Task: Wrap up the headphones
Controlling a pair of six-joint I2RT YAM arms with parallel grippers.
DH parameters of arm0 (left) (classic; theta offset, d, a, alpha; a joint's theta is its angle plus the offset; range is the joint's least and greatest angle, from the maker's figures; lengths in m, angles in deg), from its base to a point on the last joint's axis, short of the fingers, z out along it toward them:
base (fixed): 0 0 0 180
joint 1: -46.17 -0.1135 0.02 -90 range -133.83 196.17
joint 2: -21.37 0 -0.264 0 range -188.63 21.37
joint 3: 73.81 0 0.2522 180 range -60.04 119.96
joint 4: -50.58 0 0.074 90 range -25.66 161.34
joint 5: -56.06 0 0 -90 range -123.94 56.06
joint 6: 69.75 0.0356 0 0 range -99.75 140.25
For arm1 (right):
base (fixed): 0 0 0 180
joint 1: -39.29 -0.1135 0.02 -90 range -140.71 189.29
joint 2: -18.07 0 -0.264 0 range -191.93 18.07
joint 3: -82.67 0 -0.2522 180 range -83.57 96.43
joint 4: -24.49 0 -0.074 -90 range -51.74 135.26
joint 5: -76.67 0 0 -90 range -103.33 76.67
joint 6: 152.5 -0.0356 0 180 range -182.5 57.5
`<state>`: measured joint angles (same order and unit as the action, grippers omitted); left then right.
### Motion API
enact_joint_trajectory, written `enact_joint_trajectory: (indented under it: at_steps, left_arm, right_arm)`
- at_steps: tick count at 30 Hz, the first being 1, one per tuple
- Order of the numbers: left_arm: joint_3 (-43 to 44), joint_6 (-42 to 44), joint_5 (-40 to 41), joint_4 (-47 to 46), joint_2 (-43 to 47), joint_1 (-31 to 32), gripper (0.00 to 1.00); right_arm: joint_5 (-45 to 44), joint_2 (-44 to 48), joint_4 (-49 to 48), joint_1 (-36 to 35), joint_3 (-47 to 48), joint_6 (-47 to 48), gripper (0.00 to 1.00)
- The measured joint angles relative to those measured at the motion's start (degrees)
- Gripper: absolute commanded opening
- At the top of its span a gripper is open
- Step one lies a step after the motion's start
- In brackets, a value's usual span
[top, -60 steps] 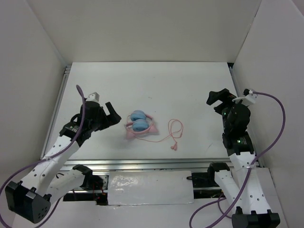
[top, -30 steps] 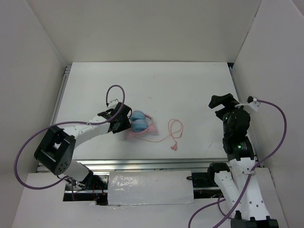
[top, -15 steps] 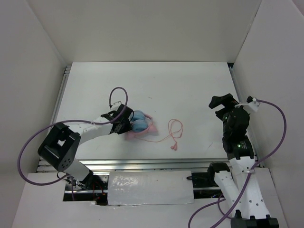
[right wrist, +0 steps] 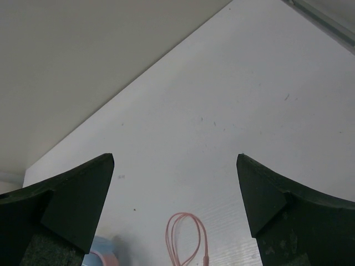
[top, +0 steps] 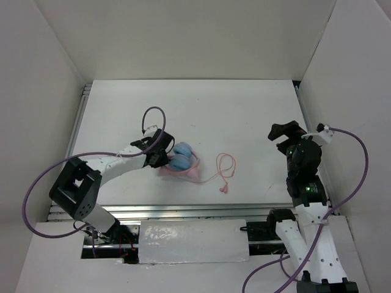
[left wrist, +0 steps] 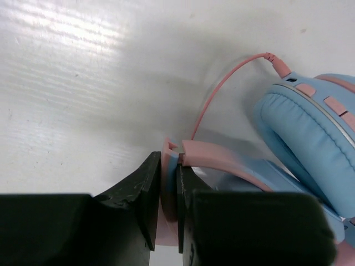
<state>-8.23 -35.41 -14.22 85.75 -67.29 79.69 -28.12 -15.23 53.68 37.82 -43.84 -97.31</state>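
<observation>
The headphones (top: 182, 160) lie left of the table's middle, with light blue ear cups (left wrist: 305, 138) and a pink headband (left wrist: 222, 158). Their thin pink cable (top: 226, 166) trails right in a loose loop. My left gripper (top: 162, 155) comes in from the left and is shut on the headband's end (left wrist: 169, 191), which sits pinched between the two black fingers of that gripper (left wrist: 169, 166). My right gripper (top: 286, 131) hovers open at the right, well away from the headphones. In its wrist view the right gripper (right wrist: 175, 160) holds nothing, with the cable loop (right wrist: 186, 238) below.
White walls close in the white table (top: 244, 110) at the back and on both sides. A metal rail (top: 183, 210) runs along the near edge. Bare table lies beyond and to the right of the cable loop.
My left gripper has reached the headphones and shut on the headband end. The headphones have shifted slightly to the right. The right arm has moved slightly.
</observation>
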Motion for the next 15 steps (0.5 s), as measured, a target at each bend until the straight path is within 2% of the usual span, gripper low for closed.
enact_joint_trajectory:
  at_steps: [9,15]
  left_arm:
    - [11.6,5.1,3.1,5.3,6.8,0.0,0.0]
    - [22.3,11.0,3.7,7.8,9.6,-0.1,0.0]
  right_arm:
    - [0.7,-1.4,-2.8,-5.2,-0.9,3.9,1.0]
    - [2.5,-5.7,-10.1,-12.0,-2.0,9.6,1.0]
